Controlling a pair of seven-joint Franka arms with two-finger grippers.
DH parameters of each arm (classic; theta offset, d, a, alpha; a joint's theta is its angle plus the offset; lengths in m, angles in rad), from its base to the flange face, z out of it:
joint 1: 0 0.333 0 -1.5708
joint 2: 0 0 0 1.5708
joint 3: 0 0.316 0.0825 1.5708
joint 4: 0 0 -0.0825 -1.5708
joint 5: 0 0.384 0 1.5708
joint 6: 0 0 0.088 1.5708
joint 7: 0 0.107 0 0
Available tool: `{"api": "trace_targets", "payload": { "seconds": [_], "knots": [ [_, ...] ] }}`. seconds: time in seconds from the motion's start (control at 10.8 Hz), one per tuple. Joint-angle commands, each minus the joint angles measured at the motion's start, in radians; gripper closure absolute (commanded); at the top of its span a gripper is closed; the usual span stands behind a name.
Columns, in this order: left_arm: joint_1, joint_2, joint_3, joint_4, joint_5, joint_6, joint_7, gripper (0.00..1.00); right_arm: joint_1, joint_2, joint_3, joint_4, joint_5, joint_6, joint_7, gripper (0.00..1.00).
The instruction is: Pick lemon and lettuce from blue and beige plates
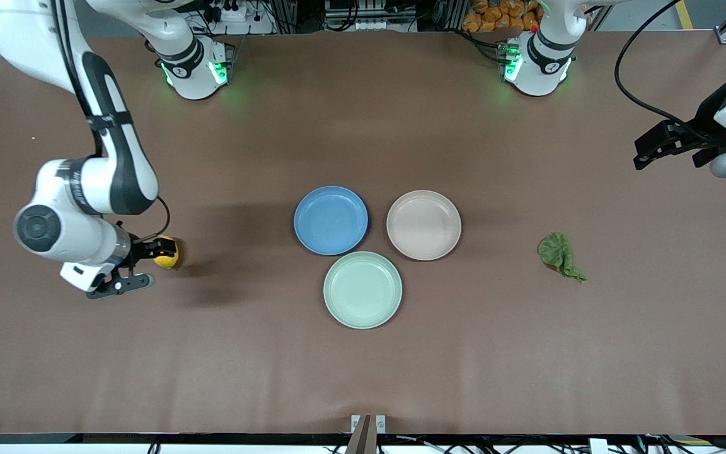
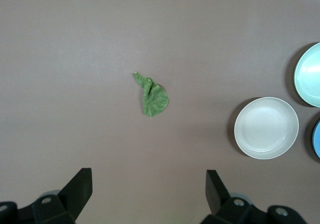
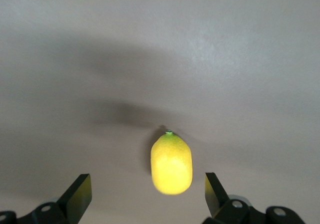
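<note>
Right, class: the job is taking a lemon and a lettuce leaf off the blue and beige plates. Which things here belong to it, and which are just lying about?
Belongs to the job:
lemon, on the table by the open right end effector
lettuce, on the table
blue plate
beige plate
left end effector, open, waiting over the table

Just lying about:
green plate
</note>
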Motion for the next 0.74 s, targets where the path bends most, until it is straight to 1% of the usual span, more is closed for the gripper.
{"api": "trace_targets", "payload": {
  "seconds": [0.0, 0.19, 0.37, 0.65],
  "knots": [
    [0.002, 0.003, -0.002, 0.016, 0.007, -0.02, 0.022, 0.0, -0.002, -0.027, 0.003, 0.084, 0.016, -0.117, -0.003, 0.0],
    [0.002, 0.002, 0.001, 0.016, 0.007, -0.021, 0.024, 0.0, 0.007, -0.047, 0.002, 0.146, 0.016, -0.208, -0.001, 0.0],
    [0.002, 0.0, 0.0, 0.016, 0.007, -0.02, 0.024, 0.0, 0.004, -0.111, 0.0, 0.141, 0.016, -0.223, -0.001, 0.0],
    [0.006, -0.001, -0.003, 0.016, 0.003, -0.02, 0.024, 0.0, -0.011, -0.217, 0.002, 0.138, 0.014, -0.311, -0.003, 0.0]
  ]
}}
